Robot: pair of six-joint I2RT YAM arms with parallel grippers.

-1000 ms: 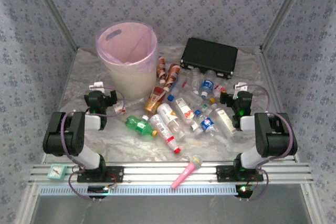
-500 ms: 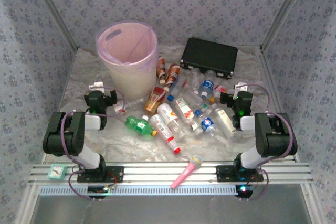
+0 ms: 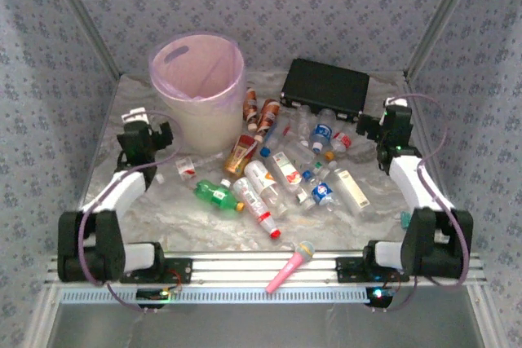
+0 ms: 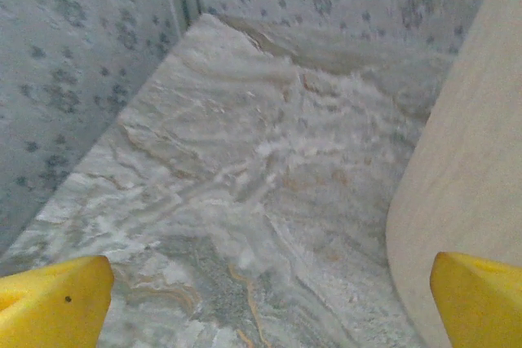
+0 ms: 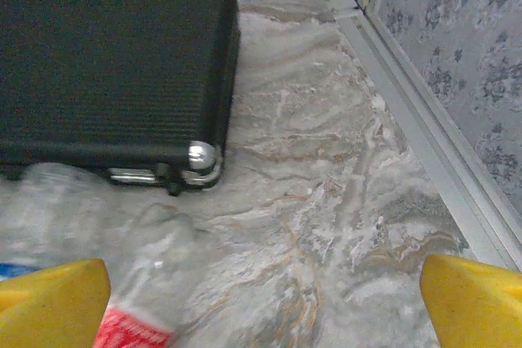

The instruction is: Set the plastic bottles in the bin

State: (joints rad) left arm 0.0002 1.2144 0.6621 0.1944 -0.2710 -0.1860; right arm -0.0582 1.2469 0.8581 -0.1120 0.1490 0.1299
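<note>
Several plastic bottles (image 3: 285, 170) lie in a heap mid-table: clear ones with red, white or blue labels, a green one (image 3: 214, 194), and orange-brown ones (image 3: 259, 112) beside the bin. The bin (image 3: 197, 91), a pale-pink bucket, stands at the back left. My left gripper (image 3: 155, 134) is open just left of the bin, whose wall (image 4: 473, 160) fills the right of the left wrist view; nothing lies between its yellow fingertips (image 4: 49, 303). My right gripper (image 3: 372, 128) is open at the heap's right edge, over bare table, with a clear red-labelled bottle (image 5: 130, 303) by its left fingertip (image 5: 49, 303).
A flat black case (image 3: 326, 87) lies at the back right, its corner (image 5: 200, 156) just ahead of the right gripper. A pink toy microphone (image 3: 291, 265) rests at the near edge. A small bottle (image 3: 186, 167) lies alone near the left arm. Patterned walls close in the sides.
Both arms have stretched out from their folded pose. The left gripper moved left and farther back beside the bin; the right gripper moved right and back toward the case. Both stayed open.
</note>
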